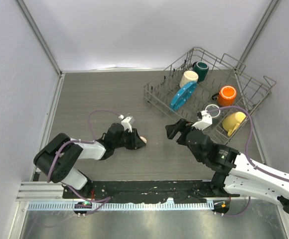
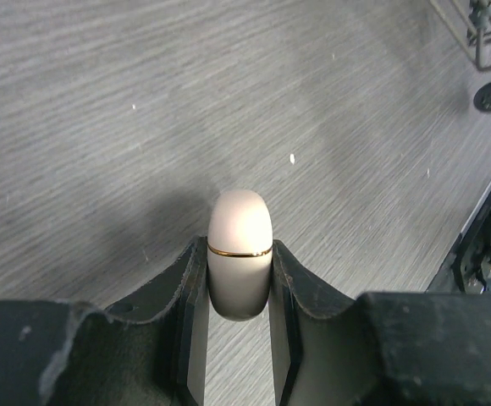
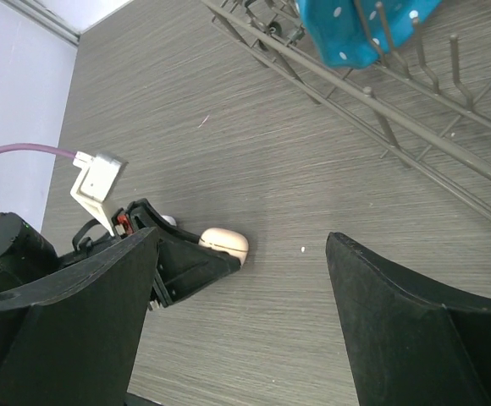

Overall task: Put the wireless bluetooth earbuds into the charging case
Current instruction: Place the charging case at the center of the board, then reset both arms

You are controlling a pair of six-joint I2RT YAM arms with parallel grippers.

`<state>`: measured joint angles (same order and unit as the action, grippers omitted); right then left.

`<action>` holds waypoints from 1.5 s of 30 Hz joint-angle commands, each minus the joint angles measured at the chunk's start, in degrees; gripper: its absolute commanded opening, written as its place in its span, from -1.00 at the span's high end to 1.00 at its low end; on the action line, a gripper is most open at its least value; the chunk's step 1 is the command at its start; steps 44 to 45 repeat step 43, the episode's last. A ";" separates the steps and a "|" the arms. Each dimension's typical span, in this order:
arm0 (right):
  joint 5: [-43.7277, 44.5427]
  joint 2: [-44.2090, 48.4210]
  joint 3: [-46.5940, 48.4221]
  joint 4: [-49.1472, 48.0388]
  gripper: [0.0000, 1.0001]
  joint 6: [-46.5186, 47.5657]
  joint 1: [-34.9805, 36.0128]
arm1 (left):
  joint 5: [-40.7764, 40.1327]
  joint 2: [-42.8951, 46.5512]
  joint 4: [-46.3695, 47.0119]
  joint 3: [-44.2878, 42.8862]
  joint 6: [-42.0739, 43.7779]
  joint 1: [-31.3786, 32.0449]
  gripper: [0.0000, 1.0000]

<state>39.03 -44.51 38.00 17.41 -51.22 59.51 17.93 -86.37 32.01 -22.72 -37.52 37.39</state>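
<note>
**Black fingers pinch the pale case, lid end outward**

Black fingers point(image 2: 186, 279) of the left gripper point(image 2: 239, 254) fill the bottom of the left wrist view, drawn in tight on the charging case point(image 2: 239, 224), one pad on each flank; the case sits squarely between them, with its rounded pale peach-beige end out past the tips and its lower half sunk in the gap; a thin gold seam crosses it level with the fingertips, and the lid is shut.

From above, the case is low over the grey table point(image 1: 109, 94), left of centre; whether it touches the surface I cannot tell.

The right gripper point(image 1: 177, 132) stands well apart to the right, jaws spread wide and holding nothing.

Bare table lies between the two grippers and stretches back and left to the walls; the wire dish rack point(image 1: 159, 92) takes the far right corner, its near edge close behind the right gripper, with an orange mug point(image 1: 227, 94) and a yellow mug point(image 1: 233, 123) in it.

The case's long axis runs in line with the left fingers, rounded end leading, pointing right toward the other gripper.
</note>
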 commanded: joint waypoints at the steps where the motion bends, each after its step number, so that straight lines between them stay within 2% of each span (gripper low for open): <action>1: 3.34 1.71 -0.91 0.87 -0.71 -1.42 0.08 | -2.81 -0.56 1.58 -2.77 -2.56 -0.21 0.55; 6: 3.95 1.88 -1.08 1.40 -0.71 -1.07 0.08 | -5.71 -0.21 -3.78 -4.17 -1.51 -0.21 0.16; 8: 4.21 1.88 -1.00 1.84 -0.71 -1.07 0.08 | -6.85 1.02 -5.98 -4.70 -0.46 -0.21 0.01; 10: 4.13 2.15 -1.08 1.93 -0.71 -1.25 0.08 | -7.82 2.60 -8.54 -5.05 0.60 -0.21 -0.06; 13: 4.48 2.67 -1.43 1.93 -0.71 -1.42 0.00 | -10.19 4.62 -11.87 -5.32 2.00 -0.21 -0.31; 14: 4.57 2.94 -1.44 2.10 -0.71 -1.42 0.08 | -10.90 6.63 -12.93 -5.58 2.36 -0.21 -0.83; 16: 5.18 3.29 -1.52 2.80 -0.71 -1.51 0.17 | -14.06 9.19 -16.18 -5.58 2.89 -0.21 -0.97; 22: 6.85 4.61 -1.70 4.56 -0.73 -0.20 -0.09 | -23.64 20.88 -21.81 -6.02 2.63 -0.21 -0.99; 27: 7.82 5.93 -1.35 4.91 -0.75 1.82 -0.53 | -30.59 31.23 -33.75 -10.93 1.48 -0.30 -0.99; 30: 8.00 5.75 -0.04 5.09 -0.75 4.02 -0.71 | -31.46 34.94 -37.63 -13.22 4.20 -0.21 -1.00; 32: 8.08 5.05 0.67 5.44 -0.75 5.25 -0.79 | -35.32 36.35 -39.82 -13.75 2.20 -0.21 -1.00; 37: 7.56 3.47 2.43 5.44 -0.75 6.75 -0.88 | -38.67 38.11 -39.83 -12.88 -2.03 -0.21 -0.99; 45: 5.80 1.45 4.71 5.09 -0.75 8.86 -0.88 | -42.89 41.54 -39.48 -11.56 2.18 -0.21 -0.99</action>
